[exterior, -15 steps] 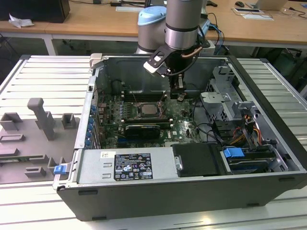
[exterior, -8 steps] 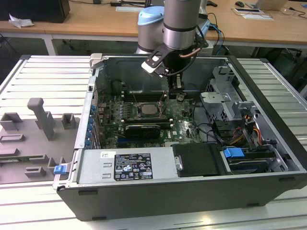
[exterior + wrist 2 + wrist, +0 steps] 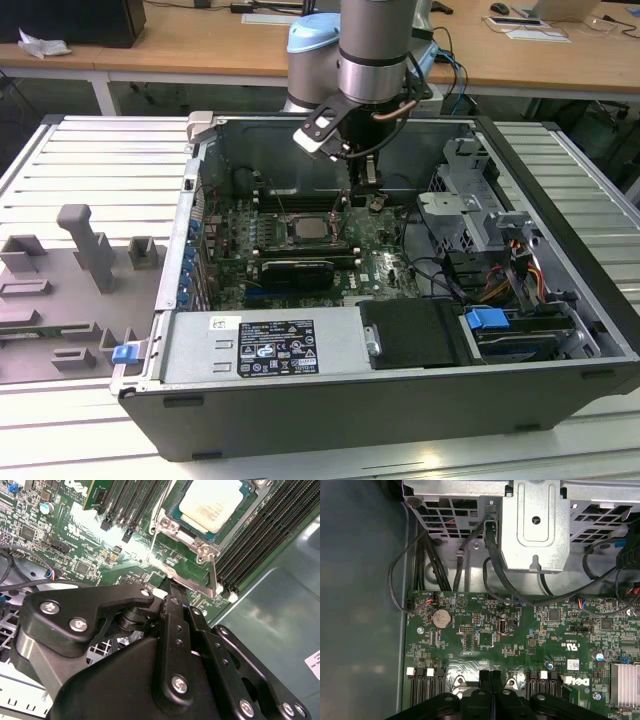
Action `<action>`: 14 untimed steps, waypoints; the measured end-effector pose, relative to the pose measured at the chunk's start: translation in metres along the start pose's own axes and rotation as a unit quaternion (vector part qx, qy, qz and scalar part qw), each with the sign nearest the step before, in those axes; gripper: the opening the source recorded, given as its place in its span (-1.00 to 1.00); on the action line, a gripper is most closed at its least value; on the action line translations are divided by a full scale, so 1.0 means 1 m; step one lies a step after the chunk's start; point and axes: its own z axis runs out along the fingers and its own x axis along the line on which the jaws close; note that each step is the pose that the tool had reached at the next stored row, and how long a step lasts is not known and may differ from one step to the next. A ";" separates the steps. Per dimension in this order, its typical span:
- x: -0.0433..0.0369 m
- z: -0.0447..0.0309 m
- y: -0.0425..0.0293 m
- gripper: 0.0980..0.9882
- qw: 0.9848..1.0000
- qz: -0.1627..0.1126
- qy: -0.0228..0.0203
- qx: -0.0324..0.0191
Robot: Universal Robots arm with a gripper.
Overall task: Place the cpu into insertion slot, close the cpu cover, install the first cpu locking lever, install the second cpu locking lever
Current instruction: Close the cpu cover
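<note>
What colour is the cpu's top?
Pale silvery-beige, on the small flat square cpu; clearest in the second wrist view.

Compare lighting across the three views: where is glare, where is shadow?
In the second wrist view, glare washes the cpu top almost white, with a bright patch on the green board; in the first wrist view, the metal drive cage is brightly lit while the grey case panel is dim; in the exterior view, the ribbed table is bright and the green board sits shaded.
</note>
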 end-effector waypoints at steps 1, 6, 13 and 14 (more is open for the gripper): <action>0.0000 0.0000 -0.0003 -0.98 1.000 0.000 0.000 0.000; 0.0001 -0.0002 -0.0029 -0.98 1.000 0.000 0.000 0.000; 0.0003 -0.0006 -0.0094 -0.98 1.000 0.000 0.000 0.000; 0.0003 -0.0006 -0.0099 -0.98 1.000 0.000 0.000 0.000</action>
